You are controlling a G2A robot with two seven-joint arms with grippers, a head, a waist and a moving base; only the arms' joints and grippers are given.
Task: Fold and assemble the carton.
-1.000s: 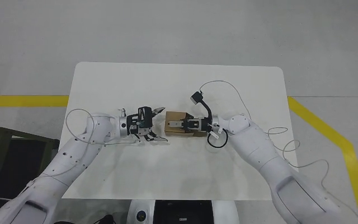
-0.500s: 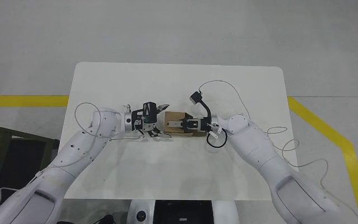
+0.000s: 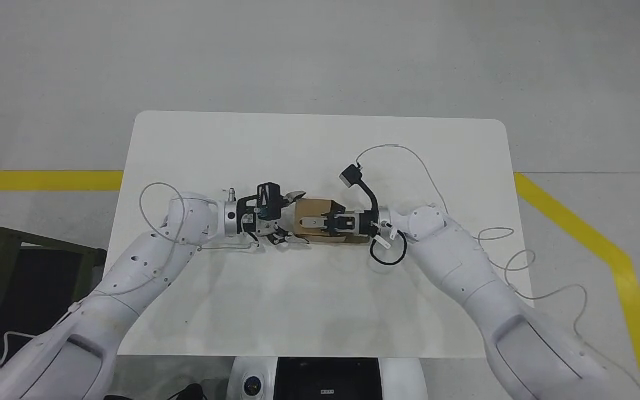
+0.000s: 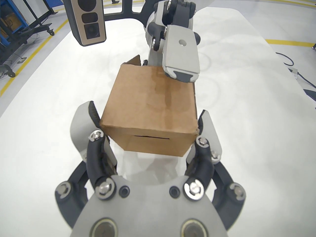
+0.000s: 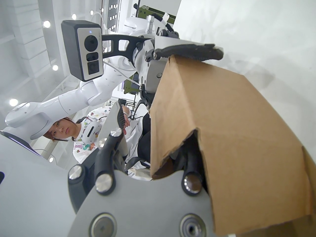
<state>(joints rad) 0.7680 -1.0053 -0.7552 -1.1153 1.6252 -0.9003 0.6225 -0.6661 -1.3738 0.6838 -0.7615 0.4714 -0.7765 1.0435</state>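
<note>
Brown cardboard carton (image 4: 148, 94) is held up mid-way over the white table (image 4: 246, 124). Left end effector (image 4: 148, 114) is spread wide and holds nothing, its fingertips just beside the closed end's corners. Right end effector (image 3: 332, 222) is part open, one finger inside the open end. Advise seating squarely on both side walls before closing, so the corners are not crushed.

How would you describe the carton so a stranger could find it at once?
Find the white rectangular table. Above its middle, between the left gripper and the right gripper, is the brown cardboard carton. It is the only brown, box-shaped thing there.
</note>
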